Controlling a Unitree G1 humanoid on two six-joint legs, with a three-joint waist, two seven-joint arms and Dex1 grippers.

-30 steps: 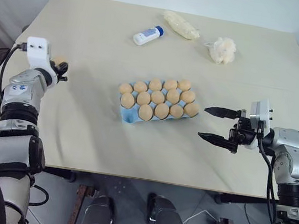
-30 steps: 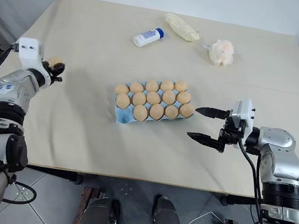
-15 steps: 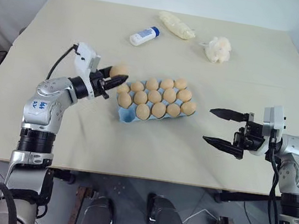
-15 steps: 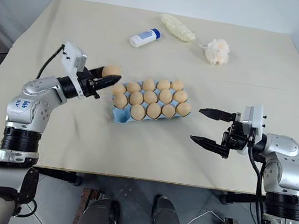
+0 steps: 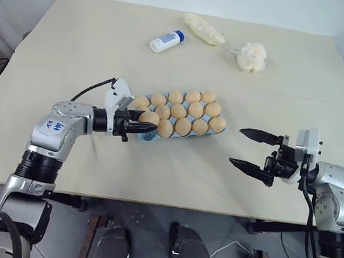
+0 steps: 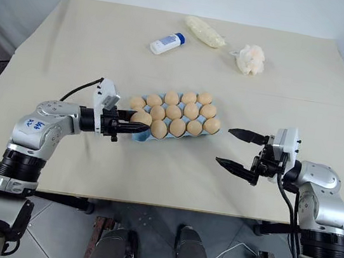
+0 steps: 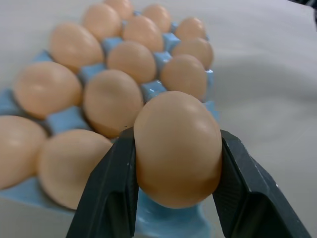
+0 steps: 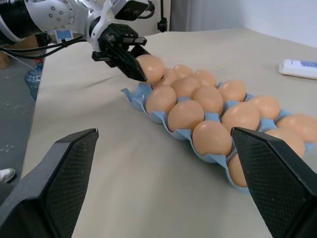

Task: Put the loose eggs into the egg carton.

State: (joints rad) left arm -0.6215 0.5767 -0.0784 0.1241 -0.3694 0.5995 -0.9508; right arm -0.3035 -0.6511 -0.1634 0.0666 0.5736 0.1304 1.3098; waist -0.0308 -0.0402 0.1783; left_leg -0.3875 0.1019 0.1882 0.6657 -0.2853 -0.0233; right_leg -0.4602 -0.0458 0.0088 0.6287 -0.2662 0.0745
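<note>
**Egg held over the near left corner of the carton**

Left eye view: broad beige matte tabletop (image 5: 107, 43) against a pale wall, grey floor under the near edge. Light blue moulded egg carton (image 5: 147, 134) at centre frame, its cups filled with smooth tan-orange eggs (image 5: 179, 111). Toward the top edge, a white bottle with a blue cap (image 5: 166, 40), a pale lumpy bag (image 5: 204, 29) and a fluffy cream-white puff (image 5: 252, 56). Left gripper (image 5: 142, 125) reaching in from the left, roughly level, clamped on one tan-orange egg (image 5: 149, 118) at the carton's lower left corner. Right gripper (image 5: 251, 149) at lower right, well apart from the carton, pointing toward it, black fingers spread wide and empty.

Right eye view: same layout; left arm bent at the elbow, forearm lying low over the table toward the carton.

Left wrist view: held egg (image 7: 177, 148) squeezed between two black fingers (image 7: 111, 191), carton cups and seated eggs just beyond it; touching the carton or not, cannot tell.

Right wrist view: two black textured fingers (image 8: 64, 173) wide apart at the bottom corners, carton (image 8: 163, 119) between them, left gripper with its egg (image 8: 150, 68) above the carton's far end.
</note>
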